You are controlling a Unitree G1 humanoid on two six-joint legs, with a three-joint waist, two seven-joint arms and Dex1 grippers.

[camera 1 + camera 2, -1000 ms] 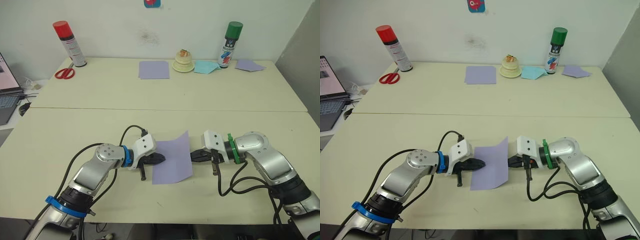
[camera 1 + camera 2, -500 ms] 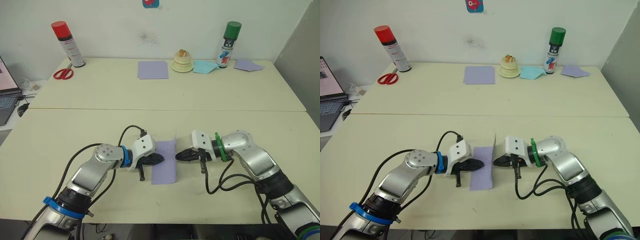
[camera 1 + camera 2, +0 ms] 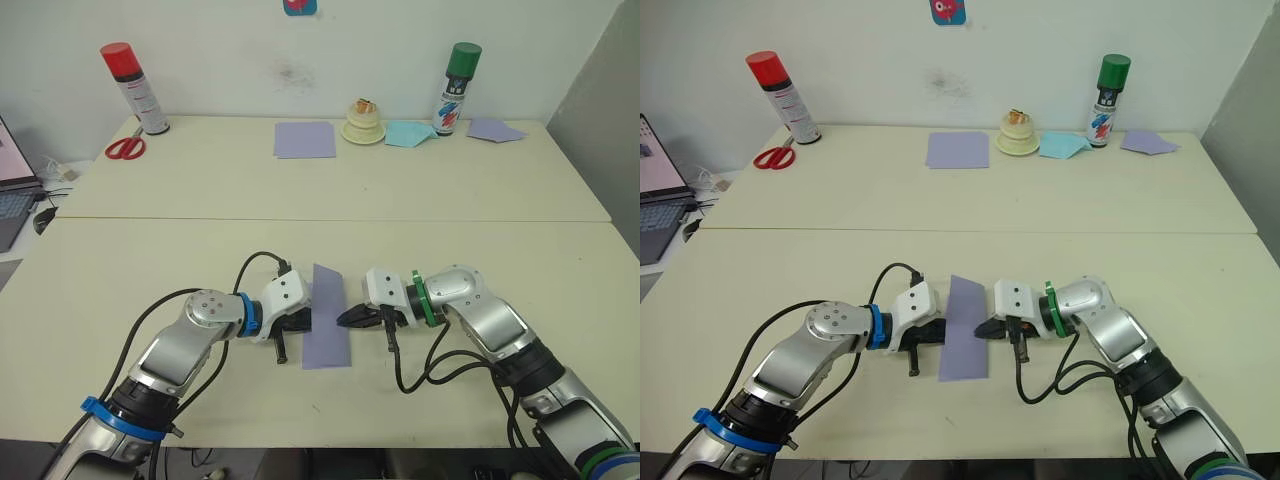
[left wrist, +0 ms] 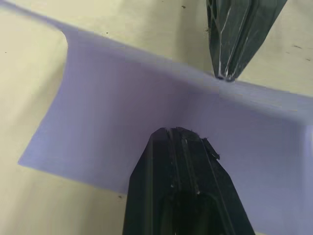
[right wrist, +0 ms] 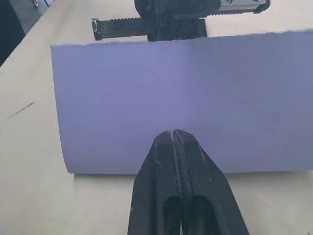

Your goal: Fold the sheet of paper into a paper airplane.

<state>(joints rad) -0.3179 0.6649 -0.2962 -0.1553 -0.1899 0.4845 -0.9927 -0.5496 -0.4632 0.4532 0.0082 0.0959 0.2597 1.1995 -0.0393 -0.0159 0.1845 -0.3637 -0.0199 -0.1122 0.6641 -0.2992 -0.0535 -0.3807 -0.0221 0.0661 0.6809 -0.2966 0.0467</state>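
Half of the thin lavender sheet of paper (image 3: 326, 318), lying at the near middle of the cream table (image 3: 200, 250), is now swept upright and leftward by the closed right gripper (image 3: 345, 318), while the closed left gripper (image 4: 182, 142) pins the flat half, so the first lengthwise fold is judged nearly made.
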